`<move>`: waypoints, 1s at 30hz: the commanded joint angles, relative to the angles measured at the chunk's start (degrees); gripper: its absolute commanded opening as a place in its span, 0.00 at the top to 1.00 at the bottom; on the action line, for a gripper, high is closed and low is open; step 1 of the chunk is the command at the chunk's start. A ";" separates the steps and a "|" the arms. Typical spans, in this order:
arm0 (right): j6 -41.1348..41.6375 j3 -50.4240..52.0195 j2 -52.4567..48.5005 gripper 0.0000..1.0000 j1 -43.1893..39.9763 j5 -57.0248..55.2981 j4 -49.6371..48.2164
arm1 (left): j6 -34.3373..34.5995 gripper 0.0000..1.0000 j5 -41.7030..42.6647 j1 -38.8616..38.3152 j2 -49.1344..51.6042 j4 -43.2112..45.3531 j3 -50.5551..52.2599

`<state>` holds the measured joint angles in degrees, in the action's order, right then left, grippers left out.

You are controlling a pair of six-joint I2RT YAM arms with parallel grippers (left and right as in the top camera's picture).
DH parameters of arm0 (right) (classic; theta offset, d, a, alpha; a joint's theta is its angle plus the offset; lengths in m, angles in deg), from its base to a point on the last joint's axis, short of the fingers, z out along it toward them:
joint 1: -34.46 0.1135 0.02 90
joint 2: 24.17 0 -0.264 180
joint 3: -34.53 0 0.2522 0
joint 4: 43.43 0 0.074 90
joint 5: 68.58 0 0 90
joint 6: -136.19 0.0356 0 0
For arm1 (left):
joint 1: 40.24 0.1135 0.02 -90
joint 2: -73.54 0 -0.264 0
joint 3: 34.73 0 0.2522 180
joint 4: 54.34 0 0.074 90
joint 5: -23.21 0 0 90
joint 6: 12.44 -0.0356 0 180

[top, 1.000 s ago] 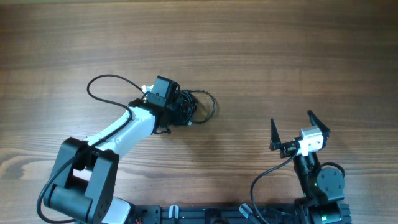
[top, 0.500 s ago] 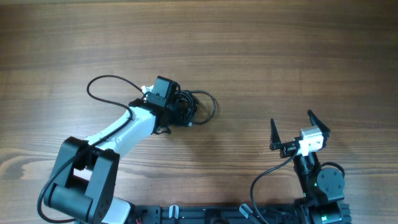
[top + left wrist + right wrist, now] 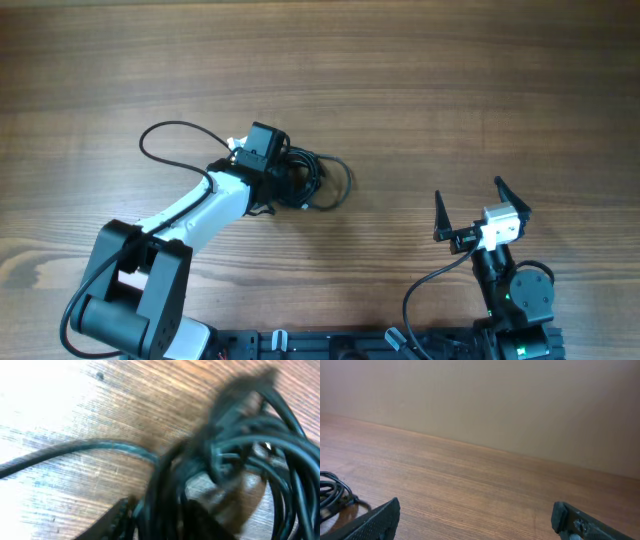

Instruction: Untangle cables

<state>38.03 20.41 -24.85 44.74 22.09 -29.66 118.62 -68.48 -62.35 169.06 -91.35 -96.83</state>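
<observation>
Cables [image 3: 318,182] shifted rightward, left claw [image 3: 160,516] straddling them

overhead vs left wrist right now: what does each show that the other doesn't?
Overhead only: the left arm stretched out over the bundle, the right pincer open and well off to the right, and the whole outline of the cables, with a loop on the right side.
Left wrist only: a blurred close-up of strands crossing at the knot, one strand running off left, and the left pincer at the bottom edge; grip unclear.
Both: the cables on the wooden table.
</observation>
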 commanded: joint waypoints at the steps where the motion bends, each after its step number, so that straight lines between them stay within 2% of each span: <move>1: 0.72 0.07 0.26 0.00 -0.28 0.74 -0.24 | -0.28 0.63 -0.57 -0.28 0.87 0.17 0.57; 3: 0.74 0.07 0.26 0.00 -0.28 0.74 -0.24 | -0.35 0.57 -0.59 -0.26 0.68 0.15 0.44; 4: 0.74 0.07 0.26 0.01 -0.28 0.74 -0.24 | -1.79 0.40 -0.74 -0.07 0.11 0.15 -0.04; 9: 0.74 0.07 0.26 0.00 -0.28 0.74 -0.24 | -2.01 0.36 -1.01 1.03 -3.82 -0.48 -1.95; 11: 0.74 0.07 0.26 0.00 -0.28 0.74 -0.24 | -1.99 0.38 -0.94 1.03 -4.52 -0.76 -1.95; 16: 0.74 0.07 0.26 0.00 -0.28 0.74 -0.24 | -1.53 0.63 1.68 1.03 -4.79 -1.29 -1.95; 20: 0.74 0.07 0.26 0.00 -0.28 0.74 -0.24 | 2.36 0.67 1.84 0.96 -4.76 -3.85 -1.92; 24: 0.74 0.07 0.26 0.00 -0.28 0.74 -0.24 | 3.91 0.78 1.86 0.96 -4.59 -4.87 -1.92; 26: 0.74 0.07 0.26 0.00 -0.28 0.74 -0.24 | 4.44 0.78 1.84 0.96 -4.61 -4.61 -1.92; 28: 0.72 0.07 0.26 0.00 -0.28 0.74 -0.24 | 4.44 0.68 1.84 1.31 -4.79 -4.39 -1.95; 30: 0.74 0.07 0.26 0.00 -0.28 0.74 -0.24 | 4.44 0.67 1.88 2.03 -5.97 -4.46 -1.99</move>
<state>38.05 20.41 -24.85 44.74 22.09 -29.66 122.45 -66.87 -61.48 165.15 -95.94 -97.84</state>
